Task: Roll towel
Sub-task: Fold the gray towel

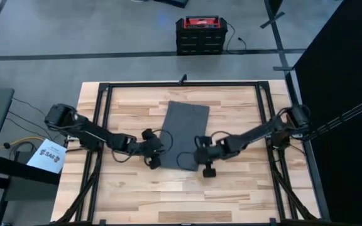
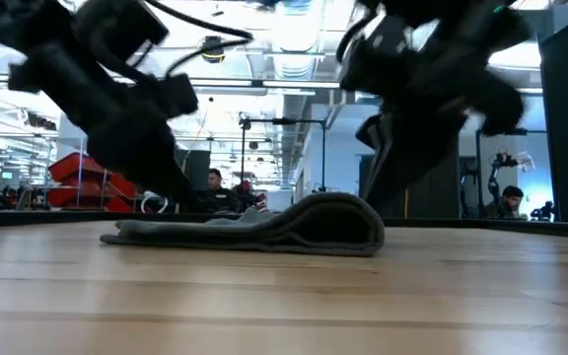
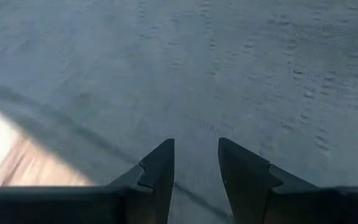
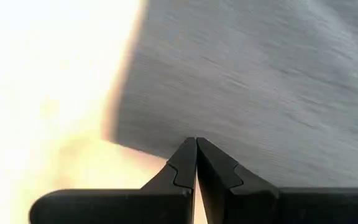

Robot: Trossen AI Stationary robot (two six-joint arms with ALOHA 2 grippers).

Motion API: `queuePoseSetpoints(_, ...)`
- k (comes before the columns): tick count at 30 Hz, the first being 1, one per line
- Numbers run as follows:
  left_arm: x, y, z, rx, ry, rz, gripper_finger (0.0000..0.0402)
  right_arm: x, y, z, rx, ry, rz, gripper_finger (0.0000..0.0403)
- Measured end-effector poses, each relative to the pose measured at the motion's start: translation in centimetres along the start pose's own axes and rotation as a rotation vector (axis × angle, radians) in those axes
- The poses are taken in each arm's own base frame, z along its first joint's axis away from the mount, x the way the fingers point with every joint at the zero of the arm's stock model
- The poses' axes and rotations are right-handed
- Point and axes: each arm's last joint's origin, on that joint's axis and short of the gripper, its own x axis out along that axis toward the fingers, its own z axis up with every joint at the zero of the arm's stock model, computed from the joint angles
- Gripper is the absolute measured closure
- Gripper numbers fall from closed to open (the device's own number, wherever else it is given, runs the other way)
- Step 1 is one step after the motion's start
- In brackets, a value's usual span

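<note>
Both arms hide the near corners of the plain dark grey soft cloth towel (image 1: 186, 130), which lies mid-desk, its near end curled over. The left gripper (image 3: 196, 163) has its fingers apart above the cloth; the right gripper (image 4: 196, 160) has its fingers together at the towel's edge.

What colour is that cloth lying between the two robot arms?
Plain dark grey soft towel, no pattern; the high view shows it best.

plain dark grey towel (image 1: 187, 133) between 2 black grippers, left gripper (image 1: 154, 157) and right gripper (image 1: 205, 162), pale striped wood table (image 1: 231, 188) beneath them, red and black case (image 1: 198, 34) beyond
</note>
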Motion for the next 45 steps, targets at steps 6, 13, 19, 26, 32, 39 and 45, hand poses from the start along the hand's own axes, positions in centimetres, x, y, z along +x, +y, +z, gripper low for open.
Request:
queuePoseSetpoints(6,2.6,0.9,0.0,0.062,0.050,0.056,0.0291,0.5,2.4,0.3,-0.001,-0.085,0.055,0.0403)
queuePoseSetpoints(13,2.4,1.1,1.7,0.074,0.049,0.070,0.0291,4.4,2.1,-0.7,0.013,-0.032,0.031,0.0403)
queuePoseSetpoints(19,1.7,1.5,1.6,0.014,0.122,0.114,0.0291,3.8,3.1,-1.6,-0.003,0.037,0.015,0.0403)
queuePoseSetpoints(26,1.5,0.6,1.5,-0.078,0.103,0.094,0.0291,1.6,3.6,-3.3,-0.002,0.207,-0.046,0.0403)
queuePoseSetpoints(32,0.7,-2.0,1.7,-0.134,0.019,-0.019,0.0291,-1.0,3.4,-4.9,-0.011,0.329,-0.219,0.0403)
queuePoseSetpoints(39,0.1,-4.3,1.7,-0.161,-0.060,-0.119,0.0291,-3.4,2.4,-6.7,0.044,0.278,-0.265,0.0403)
queuePoseSetpoints(45,2.3,-5.9,-0.9,-0.102,0.032,-0.089,0.0291,-5.3,1.4,-8.3,0.191,-0.009,-0.146,0.0403)
